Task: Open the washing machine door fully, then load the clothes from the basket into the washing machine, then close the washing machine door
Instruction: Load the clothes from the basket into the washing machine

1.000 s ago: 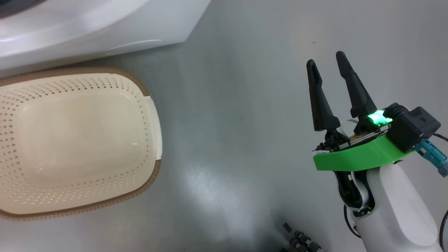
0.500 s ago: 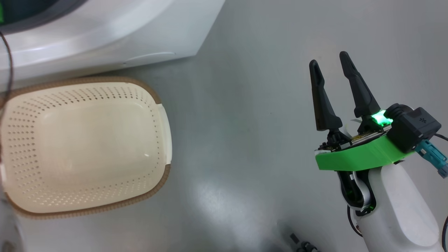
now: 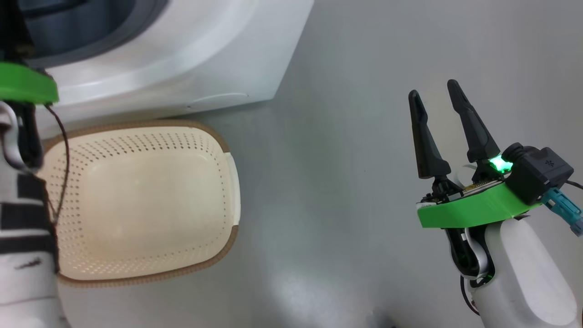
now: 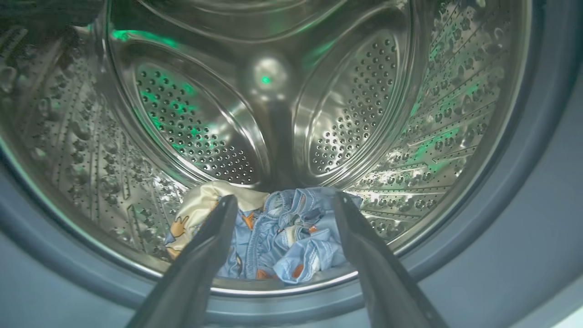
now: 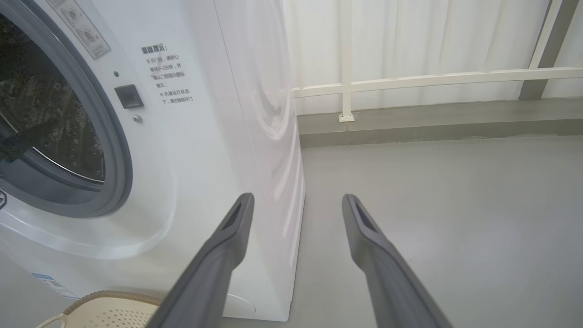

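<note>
Now the head's swung toward the washing machine (image 3: pixel 182 59): basket (image 3: pixel 145 200) bare, clothes (image 4: pixel 291 241) at six o'clock in the drum (image 4: pixel 205 127), left gripper (image 4: pixel 284 197) and right gripper (image 3: pixel 432 87) spread, empty; closing up looks next.

Bright, even light; soft glare on floor (image 3: pixel 296 291).

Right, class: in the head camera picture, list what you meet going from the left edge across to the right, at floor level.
left arm's pale forearm → cream basket → bare grey floor → right gripper, fingers apart and holding nothing.
</note>
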